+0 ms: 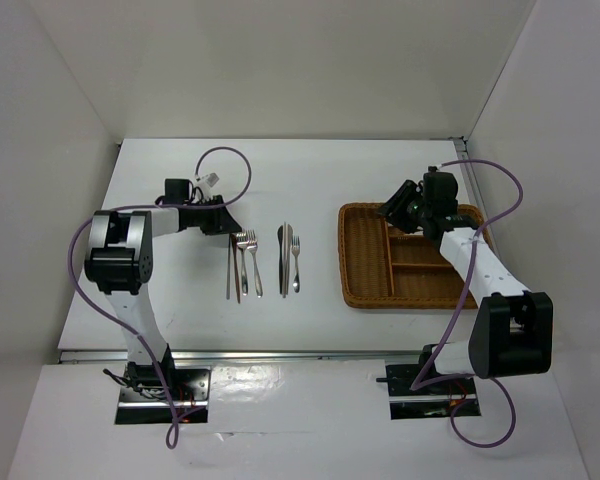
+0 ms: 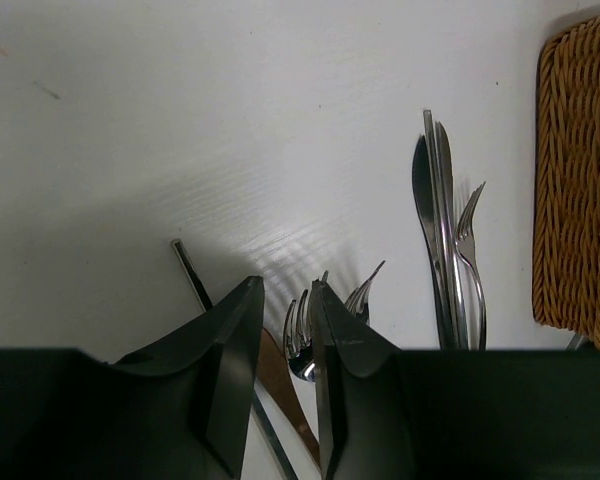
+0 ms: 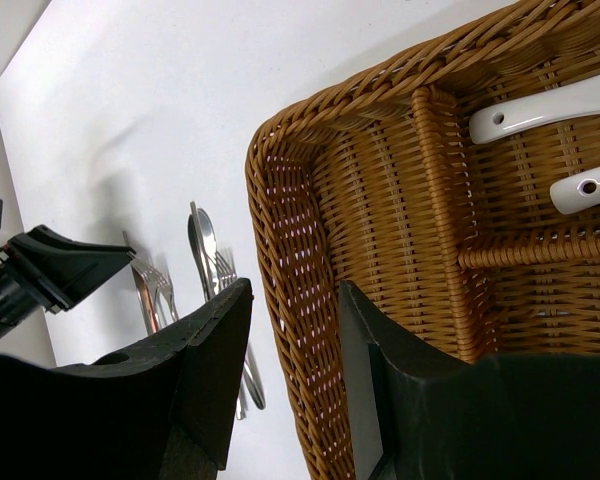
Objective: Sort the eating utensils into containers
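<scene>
Plainly, my left jaws hang narrowly parted, empty, over crowded forks (image 2: 298, 335); closing could pinch two. My right jaws gape empty above the tray (image 3: 290, 300).

1. Tray (image 1: 344, 262), right of frame: golden-brown wicker weave.
2. Forks (image 1: 248, 250) and knives (image 1: 284, 252), centre: shiny silver.
3. Soup spoons (image 3: 540, 108), upper right of the right wrist view: glossy white.
4. Table (image 1: 180, 300): plain white.
5. Cables (image 1: 223, 150): purple.
</scene>
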